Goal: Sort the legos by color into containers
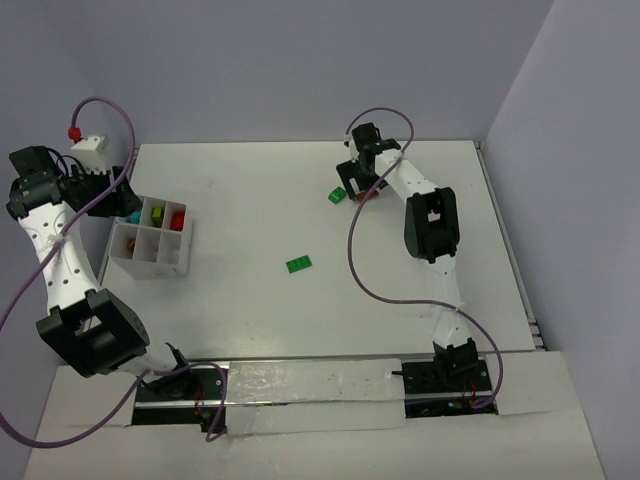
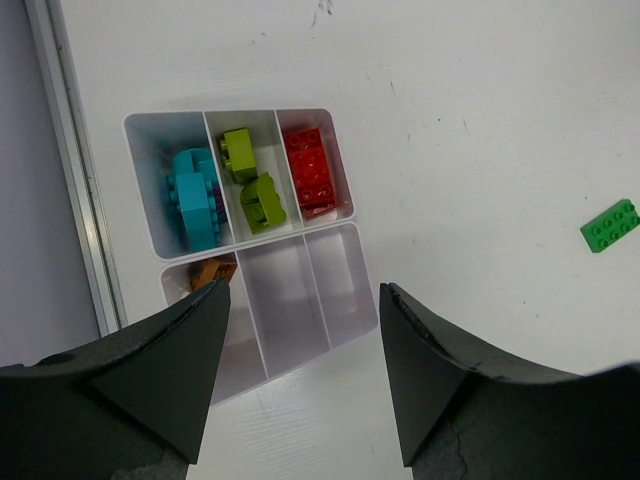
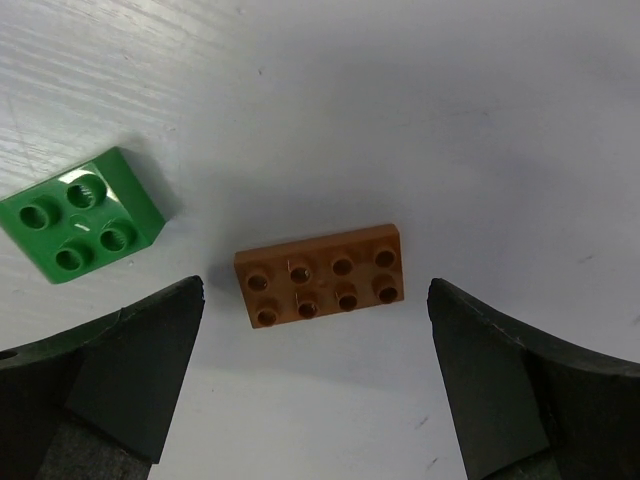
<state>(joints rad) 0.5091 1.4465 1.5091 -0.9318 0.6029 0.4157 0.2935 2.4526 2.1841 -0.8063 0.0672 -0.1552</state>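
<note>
Right claw [image 3: 315,300]: jaws spread as wide as they go, one finger [image 3: 120,370] on each side of the brown lego [image 3: 320,275]; it holds nothing, and a gap shows at both ends of the brick.
Brown lego: flat, eight studs up, lying on the surface [image 1: 400,300] near the far edge, right of the middle.
Green square lego [image 3: 82,215]: four studs up, just beside the brown lego on its left, apart from it and outside the jaws.
Right arm [image 1: 430,225]: reaching from its base at the near edge toward the far edge, wrist bent down.
Left claw [image 2: 305,295]: jaws partly apart with nothing between them, hanging above the far left corner of the container [image 2: 340,285].
Left arm [image 1: 60,260]: folded up along the left edge, wrist pointing down.
Container: near the left edge, six compartments.
Far row: teal legos [image 2: 195,195] on the left, two yellow-green legos [image 2: 250,180] in the middle, red lego [image 2: 310,170] on the right.
Near left compartment: orange-brown lego [image 2: 213,270], partly hidden behind a finger.
Green flat lego [image 1: 298,264]: around the middle of the surface, well apart from both claws.
</note>
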